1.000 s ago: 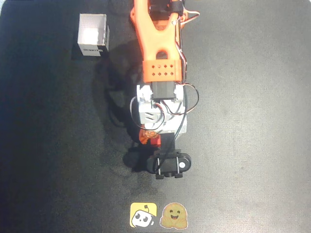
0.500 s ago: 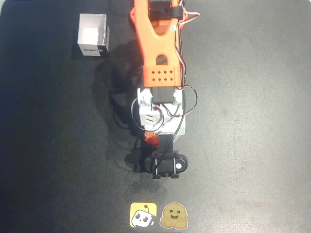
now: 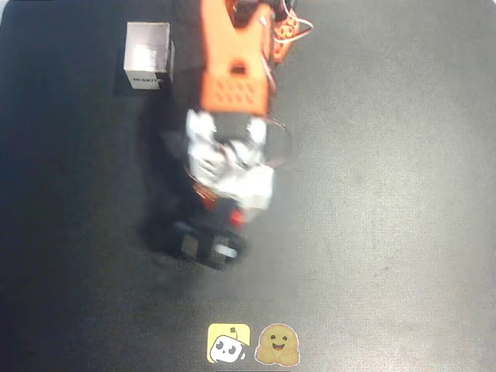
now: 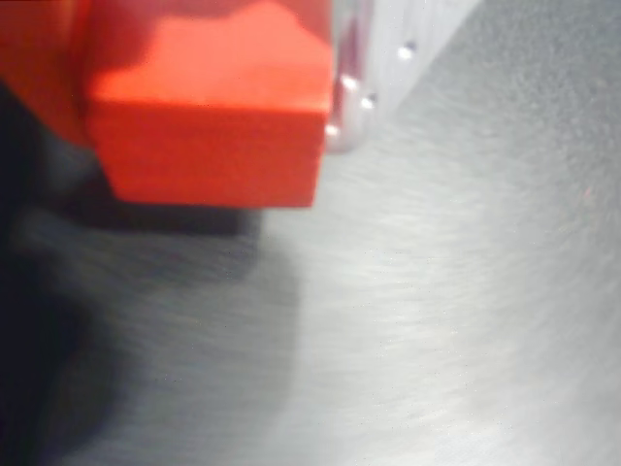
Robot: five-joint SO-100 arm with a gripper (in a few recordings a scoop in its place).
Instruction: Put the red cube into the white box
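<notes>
Overhead view: end effector point(image 3: 225, 213), clamping the red cube point(image 4: 209, 107), has swung left.

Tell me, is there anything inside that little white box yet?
The white box looks empty from above: just its pale floor shows, though the picture is blurry. The red cube fills the wrist view close up at the claw, well away from the box.

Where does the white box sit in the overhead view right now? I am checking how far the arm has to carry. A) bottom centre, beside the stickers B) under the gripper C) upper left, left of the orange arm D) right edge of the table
C: the white box stands open-topped near the upper left corner, left of the orange arm, far from the two stickers at the bottom.
</notes>
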